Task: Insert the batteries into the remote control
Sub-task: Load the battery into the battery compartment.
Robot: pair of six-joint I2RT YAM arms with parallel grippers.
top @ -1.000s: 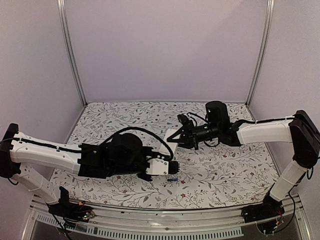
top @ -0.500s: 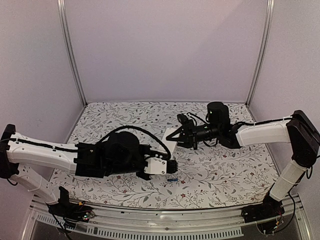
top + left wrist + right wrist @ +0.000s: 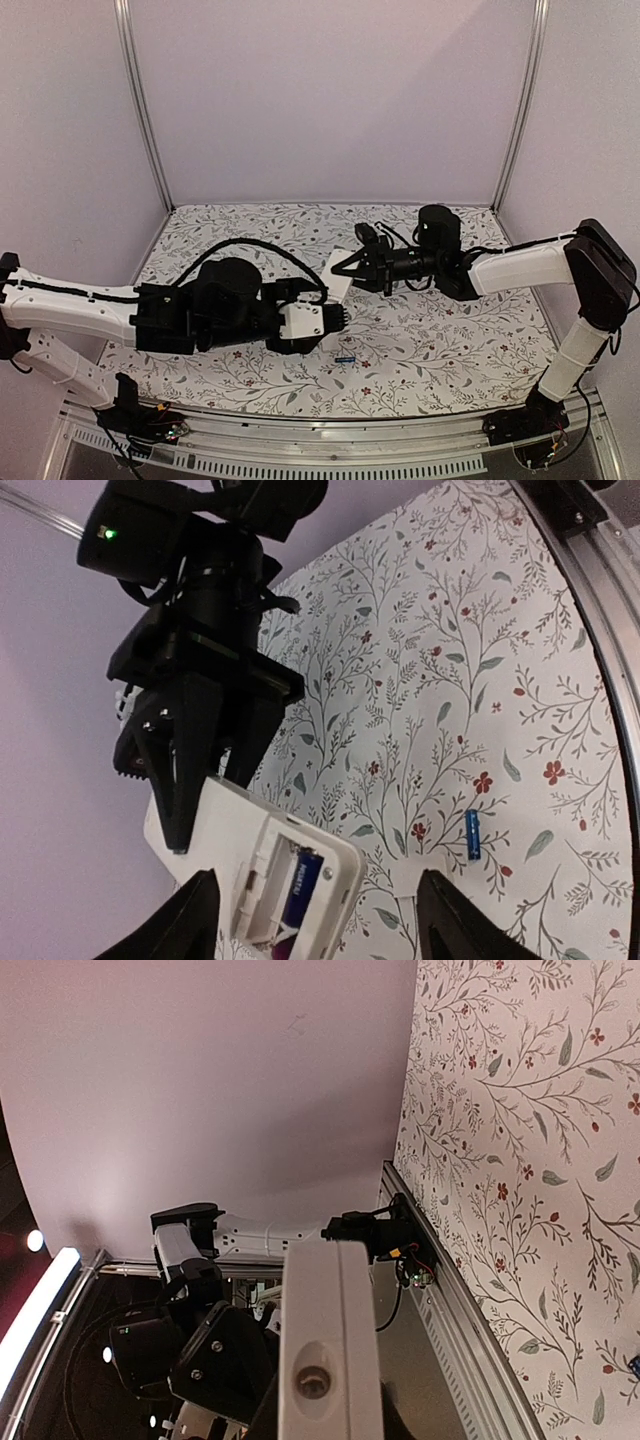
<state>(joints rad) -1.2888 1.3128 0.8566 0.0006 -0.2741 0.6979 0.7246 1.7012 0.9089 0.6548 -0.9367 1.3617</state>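
My right gripper is shut on the white remote control and holds it above the table, back side toward the left wrist camera. In the left wrist view the remote has its battery compartment open, with a dark blue battery lying in one slot. The blue battery lies on the floral table to the right; it also shows in the top view. My left gripper is open and empty, just short of the remote's open end. In the right wrist view the remote is seen end-on between the jaws.
A small flat white cover piece lies on the table between the remote and the blue battery. The floral table cover ends at a metal rail along the near edge. Purple walls enclose the back and sides.
My left arm has pulled back to the left and its gripper has risen a little toward the remote. My right gripper has kept the remote nearly still.
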